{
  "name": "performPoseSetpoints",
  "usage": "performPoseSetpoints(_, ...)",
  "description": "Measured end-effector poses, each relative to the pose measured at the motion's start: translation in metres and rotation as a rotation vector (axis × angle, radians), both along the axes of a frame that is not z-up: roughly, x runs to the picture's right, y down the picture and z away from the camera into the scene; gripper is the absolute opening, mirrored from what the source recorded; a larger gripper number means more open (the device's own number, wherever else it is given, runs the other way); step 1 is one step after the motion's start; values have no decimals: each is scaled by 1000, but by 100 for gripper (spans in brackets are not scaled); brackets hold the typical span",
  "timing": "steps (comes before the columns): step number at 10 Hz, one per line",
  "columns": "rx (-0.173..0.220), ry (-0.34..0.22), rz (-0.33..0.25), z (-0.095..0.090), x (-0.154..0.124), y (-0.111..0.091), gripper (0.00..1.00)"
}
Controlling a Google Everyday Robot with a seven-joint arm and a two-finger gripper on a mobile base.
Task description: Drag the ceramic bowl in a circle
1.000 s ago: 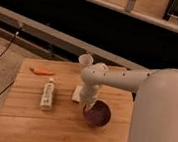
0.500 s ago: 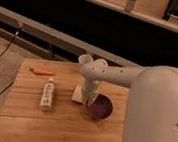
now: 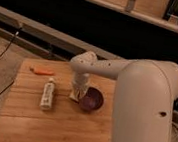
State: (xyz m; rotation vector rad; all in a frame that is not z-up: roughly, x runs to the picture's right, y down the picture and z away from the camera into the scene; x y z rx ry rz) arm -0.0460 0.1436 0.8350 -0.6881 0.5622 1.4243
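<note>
The ceramic bowl (image 3: 92, 101), round, shallow and dark purple, sits right of the middle of the wooden table (image 3: 48, 125). My gripper (image 3: 81, 91) reaches down from the white arm onto the bowl's left rim and is shut there, and the bowl travels with it. The wrist hides the fingertips and the left part of the rim.
A white bottle (image 3: 48, 94) lies on its side left of the bowl. An orange object (image 3: 43, 71) lies near the table's far left corner. A small white object (image 3: 73, 95) shows just left of the gripper. The bulky white arm (image 3: 144, 109) covers the table's right side.
The bowl and gripper have moved together, away from the table's front edge and then to the left. The bottle and the orange object have stayed put.
</note>
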Motion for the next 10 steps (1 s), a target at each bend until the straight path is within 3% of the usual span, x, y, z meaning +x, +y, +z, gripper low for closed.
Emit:
performPoseSetpoints(5,-41,-64,-2,-8,-32,23,0)
performPoseSetpoints(10,-120,-94,-31,-35,-46,62,0)
